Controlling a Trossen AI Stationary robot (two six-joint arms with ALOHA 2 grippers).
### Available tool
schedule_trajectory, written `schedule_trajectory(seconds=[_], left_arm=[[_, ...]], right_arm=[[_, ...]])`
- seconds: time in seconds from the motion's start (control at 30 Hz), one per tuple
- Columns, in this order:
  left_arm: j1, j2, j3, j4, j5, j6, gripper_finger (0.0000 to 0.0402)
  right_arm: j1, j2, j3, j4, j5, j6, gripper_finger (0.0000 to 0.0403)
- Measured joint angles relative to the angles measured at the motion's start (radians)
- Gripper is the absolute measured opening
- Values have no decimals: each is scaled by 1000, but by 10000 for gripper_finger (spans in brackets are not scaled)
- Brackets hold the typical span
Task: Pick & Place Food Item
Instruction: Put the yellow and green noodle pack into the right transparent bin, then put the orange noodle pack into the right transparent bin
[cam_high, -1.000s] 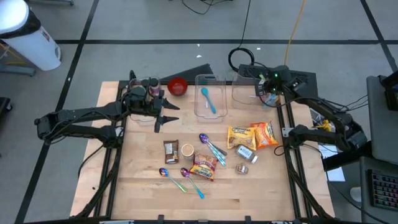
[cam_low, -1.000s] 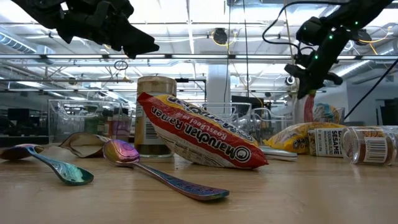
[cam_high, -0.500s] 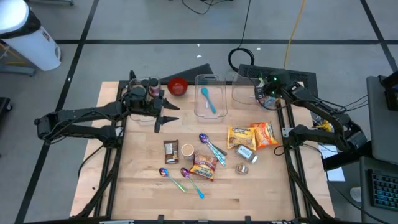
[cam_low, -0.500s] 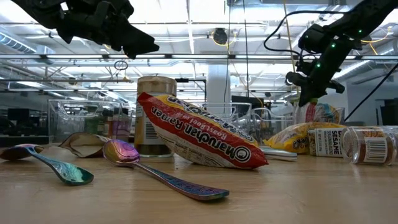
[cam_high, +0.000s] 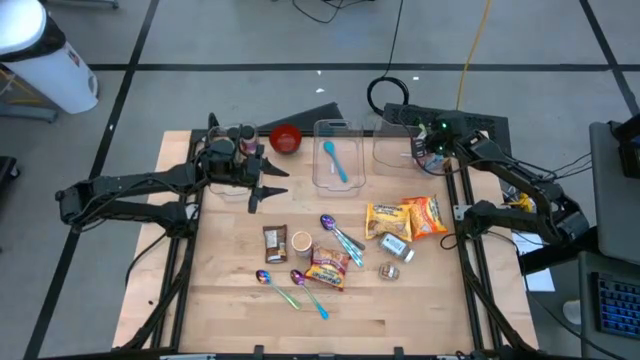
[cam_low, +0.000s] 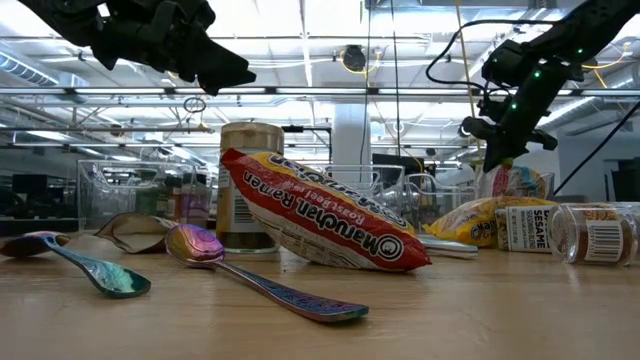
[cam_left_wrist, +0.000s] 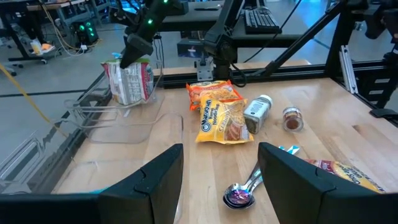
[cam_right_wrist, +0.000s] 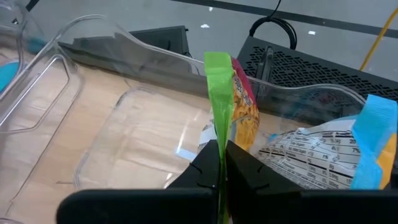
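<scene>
My right gripper (cam_high: 432, 150) is at the table's far right corner, over a clear plastic container (cam_high: 396, 146), shut on a snack bag (cam_left_wrist: 130, 81) with a green top edge. A second bag with a blue edge (cam_right_wrist: 323, 155) lies in the same container. My left gripper (cam_high: 262, 187) hangs open and empty above the far left part of the table. Ramen packets (cam_high: 328, 268), two yellow noodle packs (cam_high: 388, 220) and small jars (cam_high: 392, 247) lie flat on the table's middle. My right gripper pinches the bag's green sealed top edge (cam_right_wrist: 217, 124) between its two fingers. The fingers come from above, slanting down. The bag stands upright below them (cam_low: 512, 180) inside the container's walls. Whether its bottom rests on the container's floor, I cannot tell.
A second clear container (cam_high: 336, 152) with a blue spoon stands at the far middle, a red bowl (cam_high: 286, 138) to its left. Iridescent spoons (cam_high: 340, 235), a brown packet (cam_high: 275, 242) and a small can (cam_high: 300, 242) lie mid-table. The near strip of wood is bare.
My right gripper has sunk a little with the snack bag, deeper between the walls of the clear container. It has stayed shut, and the bag has stayed upright.
</scene>
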Motion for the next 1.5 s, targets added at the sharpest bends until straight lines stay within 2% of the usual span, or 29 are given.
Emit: schedule_trajectory(seconds=[0.57,1.03,1.2,1.33,1.5], left_arm=[[0,0,0,0,0,-7,216],[0,0,0,2,0,0,216],[0,0,0,19,0,1,216],[0,0,0,29,0,2,216],[0,0,0,39,0,-4,216]], right_arm=[[0,0,-1,-2,3,3,67],[0,-38,-1,15,4,1,70],[8,-58,-1,-8,5,-46,70],[32,-48,-1,-38,40,-86,70],[79,-34,-1,-41,155,-140,70]])
